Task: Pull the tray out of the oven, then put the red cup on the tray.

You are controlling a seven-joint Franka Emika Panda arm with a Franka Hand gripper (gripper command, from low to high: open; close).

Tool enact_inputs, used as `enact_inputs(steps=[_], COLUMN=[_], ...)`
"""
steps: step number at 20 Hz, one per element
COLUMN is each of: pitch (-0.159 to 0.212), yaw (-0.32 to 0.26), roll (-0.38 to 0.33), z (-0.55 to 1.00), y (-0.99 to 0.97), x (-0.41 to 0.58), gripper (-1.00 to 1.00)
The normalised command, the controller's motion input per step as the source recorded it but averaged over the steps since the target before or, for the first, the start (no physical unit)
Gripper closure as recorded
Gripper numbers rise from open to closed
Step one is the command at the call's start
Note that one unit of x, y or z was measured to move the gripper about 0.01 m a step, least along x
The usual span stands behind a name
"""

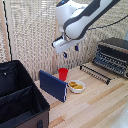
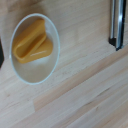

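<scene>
While the white-and-black robot arm hangs high over the pale wooden desk (image 1: 95, 100), its tool (image 1: 70, 50) sits above the small bright-red tapered cup (image 1: 63, 74), well clear of it, holding nothing. Two dark fingertips show with a gap between them, so it looks spread, though the view is small.

Task things, placed off the cup: the boxy black and dark-grey toaster oven (image 1: 114, 55) stands well apart toward the exterior view's right, with its drop-down door lowered. The flat dark metal barred tray (image 1: 107, 63) seems partly out over that door; I cannot tell how far. The door's long bar handle (image 1: 95, 74) lies between cup and oven. The white bowl of yellow snacks (image 1: 76, 86) sits just beside the cup, and a dark-blue flat book-like slab (image 1: 54, 85) leans just beside it on the other side. A large black soft case (image 1: 20, 97) is further off.

The wrist view shows only the bowl (image 2: 34, 50), bare wood and a dark bar at the edge; the cup is not in it.

Judgement: the step in hand is pulling out the tray. To pick up the cup afterwards, centre over it, come straight down, close on its rim or wall, and avoid clipping the bowl or slab. Lift high enough to clear the handle.

No brand, label or writing is readable.
</scene>
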Motion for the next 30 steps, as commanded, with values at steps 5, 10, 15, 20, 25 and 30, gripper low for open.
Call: enact_inputs(steps=[5,10,15,20,25,30], pitch=[-0.063,-0.038,0.017,0.1,0.146,0.088], yaw=[0.107,0.11,0.095,0.069,0.046,0.068], roll=[-0.322,-0.32,-0.32,-0.3,-0.272,-0.193], z=[-0.03,-0.07,-0.1,-0.04,-0.01,-0.07], y=[-0.31,-0.32,-0.34,-0.36,-0.4,-0.59], x=[0.0,0.0,0.06,0.099,0.131,0.172], gripper=[-1.0,-1.0,-1.0,-1.0,-1.0,-1.0])
